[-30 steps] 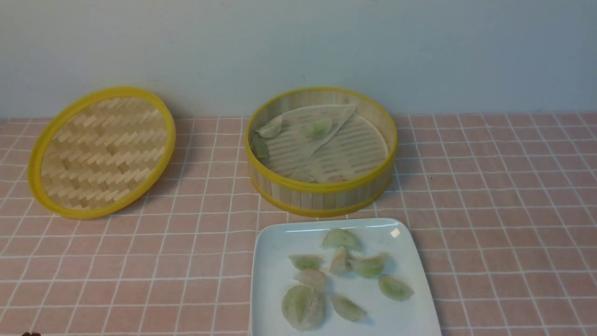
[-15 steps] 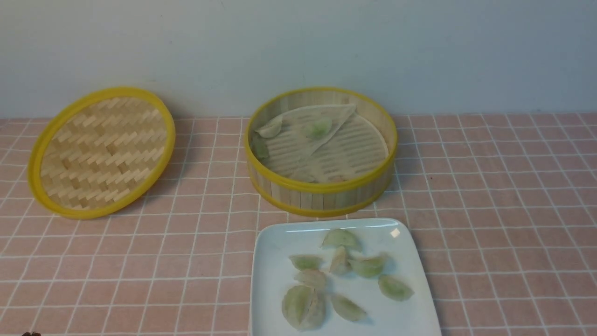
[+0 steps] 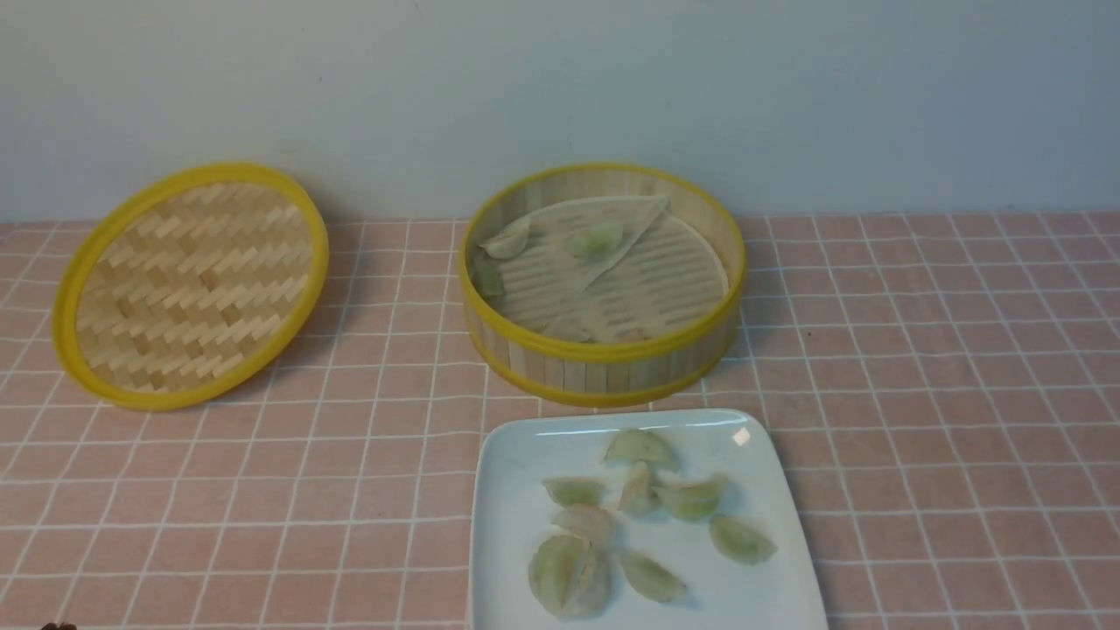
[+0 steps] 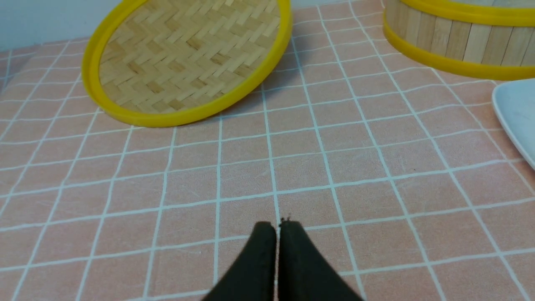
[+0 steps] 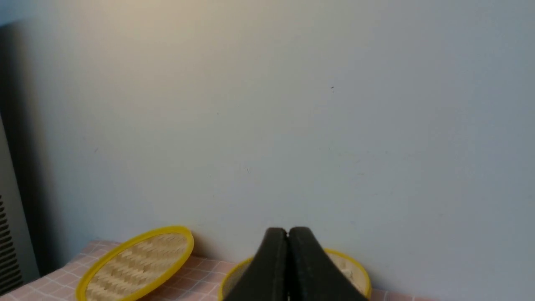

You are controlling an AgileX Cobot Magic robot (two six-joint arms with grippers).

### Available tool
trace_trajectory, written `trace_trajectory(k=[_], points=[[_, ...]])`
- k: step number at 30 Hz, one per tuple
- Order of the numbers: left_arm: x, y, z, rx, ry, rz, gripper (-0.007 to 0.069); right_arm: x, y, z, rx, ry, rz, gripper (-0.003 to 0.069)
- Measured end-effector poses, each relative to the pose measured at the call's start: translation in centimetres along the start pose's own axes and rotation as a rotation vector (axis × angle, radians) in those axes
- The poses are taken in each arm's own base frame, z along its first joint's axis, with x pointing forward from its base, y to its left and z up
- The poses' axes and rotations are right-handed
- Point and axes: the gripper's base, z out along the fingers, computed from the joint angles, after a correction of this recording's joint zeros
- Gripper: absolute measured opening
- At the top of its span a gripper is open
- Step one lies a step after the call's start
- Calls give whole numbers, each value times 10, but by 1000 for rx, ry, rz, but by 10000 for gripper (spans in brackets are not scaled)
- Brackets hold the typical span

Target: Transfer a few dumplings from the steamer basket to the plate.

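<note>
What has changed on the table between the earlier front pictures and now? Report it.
Nothing has visibly changed. The dumplings, the plate, the steamer basket and the woven lid all stayed as they were, and nothing there was taken hold of or let go.

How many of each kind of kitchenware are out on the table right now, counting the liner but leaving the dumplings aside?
Steamer basket: 1
Woven lid: 1
White plate: 1
Liner sheet: 1
Total: 4
</note>
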Motion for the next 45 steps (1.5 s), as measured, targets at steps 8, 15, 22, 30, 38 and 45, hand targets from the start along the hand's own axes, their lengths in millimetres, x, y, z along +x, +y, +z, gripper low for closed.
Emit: trace_trajectory(k=[8, 15, 22, 30, 38, 45], points=[[0, 0, 0, 0, 0, 0, -6, 83, -20, 19, 326, 217, -48, -15], [0, 0, 0, 0, -1, 0, -6, 155, -40, 16, 527, 400, -14, -15], [0, 0, 0, 0, -1, 0, -6, 152, -41, 19, 522, 324, -35, -15], [0, 0, 0, 0, -1, 0, -6, 152, -41, 19, 522, 324, -35, -15], [0, 0, 0, 0, -1, 0, -6, 152, -41, 19, 522, 324, -35, -15], [0, 0, 0, 0, -1, 0, -6, 152, -41, 19, 522, 324, -35, -15]])
